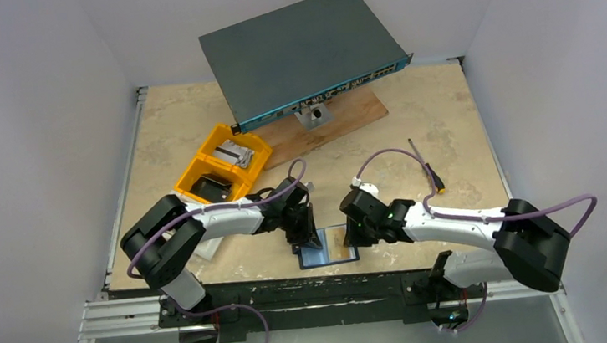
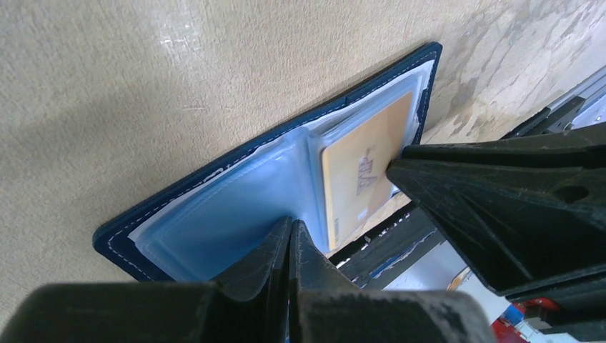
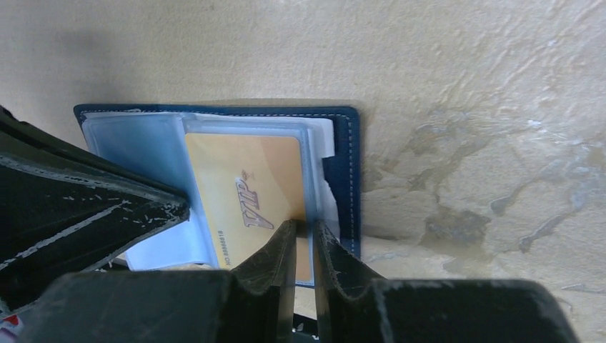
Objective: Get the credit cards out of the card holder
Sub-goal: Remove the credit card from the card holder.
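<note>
Card holder lies opened flat at the near edge of the bench, about midway between the two arm bases. Its spread covers run left to right along that edge, clear sleeves facing up. The orange card sits in the right-hand sleeve with its long axis running near to far, so its short near end points back toward the arms. I cannot make out a second card; the left sleeve looks pale blue and nothing more.

Right pincer comes down on the card's right-hand long edge from the right arm's side. Its jaws are drawn almost together with the card's edge between them. Whether they nip the card alone or the sleeve film with it, I cannot tell. Left pincer is clenched, tips together, resting on the left sleeve beside the fold. It looks to be pinning the holder down rather than holding anything.

By my reading the draw should go straight across the card's long axis, toward the right, while the left arm keeps the holder from following. A lengthwise pull would likely jam the card in its pocket.

Farther back, left of centre, stand the yellow bins, and a screwdriver lies to the right. A grey box sits along the far edge.
</note>
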Controlling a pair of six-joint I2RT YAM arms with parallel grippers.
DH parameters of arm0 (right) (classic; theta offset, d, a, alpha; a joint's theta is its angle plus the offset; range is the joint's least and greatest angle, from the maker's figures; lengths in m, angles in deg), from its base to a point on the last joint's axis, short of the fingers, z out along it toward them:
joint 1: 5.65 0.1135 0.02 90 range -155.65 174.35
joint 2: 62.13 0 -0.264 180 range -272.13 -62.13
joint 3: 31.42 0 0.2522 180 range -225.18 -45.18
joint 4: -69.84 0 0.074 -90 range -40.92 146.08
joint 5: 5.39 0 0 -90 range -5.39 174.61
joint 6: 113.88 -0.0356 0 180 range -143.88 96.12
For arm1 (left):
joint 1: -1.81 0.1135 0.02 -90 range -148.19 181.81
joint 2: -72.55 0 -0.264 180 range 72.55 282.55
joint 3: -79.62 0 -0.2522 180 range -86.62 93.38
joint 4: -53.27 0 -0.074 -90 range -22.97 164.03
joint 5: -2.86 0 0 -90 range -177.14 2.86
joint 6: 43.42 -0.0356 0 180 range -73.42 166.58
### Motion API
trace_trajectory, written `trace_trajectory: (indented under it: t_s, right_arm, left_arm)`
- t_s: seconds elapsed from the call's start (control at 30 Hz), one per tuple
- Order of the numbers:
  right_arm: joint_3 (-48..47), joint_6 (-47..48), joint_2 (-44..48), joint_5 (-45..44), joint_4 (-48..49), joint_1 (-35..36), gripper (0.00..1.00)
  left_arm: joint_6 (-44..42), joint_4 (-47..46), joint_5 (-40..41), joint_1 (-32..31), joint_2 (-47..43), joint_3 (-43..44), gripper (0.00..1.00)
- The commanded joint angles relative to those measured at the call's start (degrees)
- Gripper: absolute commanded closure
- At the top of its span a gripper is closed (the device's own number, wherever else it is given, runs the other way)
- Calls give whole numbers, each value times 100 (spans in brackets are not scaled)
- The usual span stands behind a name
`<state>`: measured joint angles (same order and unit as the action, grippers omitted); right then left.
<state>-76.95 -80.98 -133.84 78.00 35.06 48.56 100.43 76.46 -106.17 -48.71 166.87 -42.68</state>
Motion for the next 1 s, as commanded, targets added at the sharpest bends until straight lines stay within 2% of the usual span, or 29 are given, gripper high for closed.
trace_trajectory:
  t_s: [0.0, 0.37, 0.47, 0.57, 0.7, 0.97]
  right_arm:
    - [-210, -91, -259, 22, 290, 192, 90]
    - [-210, -222, -730, 115, 513, 298, 88]
    - [-56, -325, -775, 292, 632, 298, 87]
    - [112, -443, -766, 390, 767, 291, 87]
    - [225, -512, -861, 493, 912, 291, 88]
    - [359, -556, -995, 633, 1141, 291, 90]
  left_arm:
    - [-278, 191, 544, 51, 339, -94, 100]
    - [-258, -45, 278, 79, 299, -164, 100]
    - [-153, -95, 85, 170, 34, -313, 99]
    - [30, -242, -155, 311, -339, -582, 92]
    - [394, -643, -489, 460, -768, -973, 88]
    - [785, -773, -263, 554, -1350, -1407, 87]
